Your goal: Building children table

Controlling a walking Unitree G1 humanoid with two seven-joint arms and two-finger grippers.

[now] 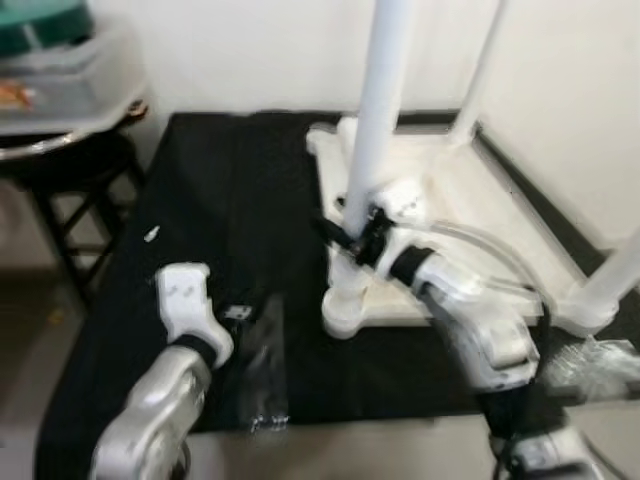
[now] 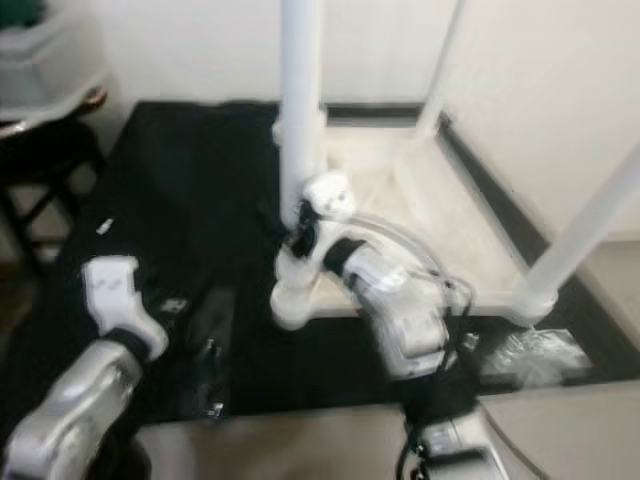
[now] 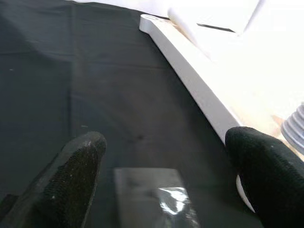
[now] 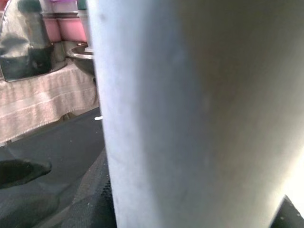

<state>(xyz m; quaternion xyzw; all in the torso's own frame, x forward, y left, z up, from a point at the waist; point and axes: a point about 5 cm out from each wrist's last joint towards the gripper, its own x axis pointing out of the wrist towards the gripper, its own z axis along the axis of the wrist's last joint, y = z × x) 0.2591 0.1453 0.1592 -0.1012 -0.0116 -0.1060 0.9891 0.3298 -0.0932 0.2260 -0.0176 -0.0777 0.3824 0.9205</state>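
A white children's table [image 1: 470, 200] lies upside down on a black mat [image 1: 230, 180], its legs pointing up. My right gripper [image 1: 352, 236] is shut on the nearest leg [image 1: 378, 100], low down, just above its foot at the table's near corner. In the right wrist view this leg [image 4: 190, 114] sits between the fingers, with one fingertip [image 4: 23, 171] beside it. My left gripper [image 3: 166, 175] hangs open above the mat, left of the table's edge [image 3: 190, 80]. A clear plastic bag [image 3: 156, 199] lies under it.
At the far left a dark stool [image 1: 70, 190] carries a clear plastic bin [image 1: 70, 80]. A small white piece [image 1: 152, 235] lies on the mat. Crumpled clear plastic [image 1: 600, 360] sits by the table's right corner. A white wall runs behind and to the right.
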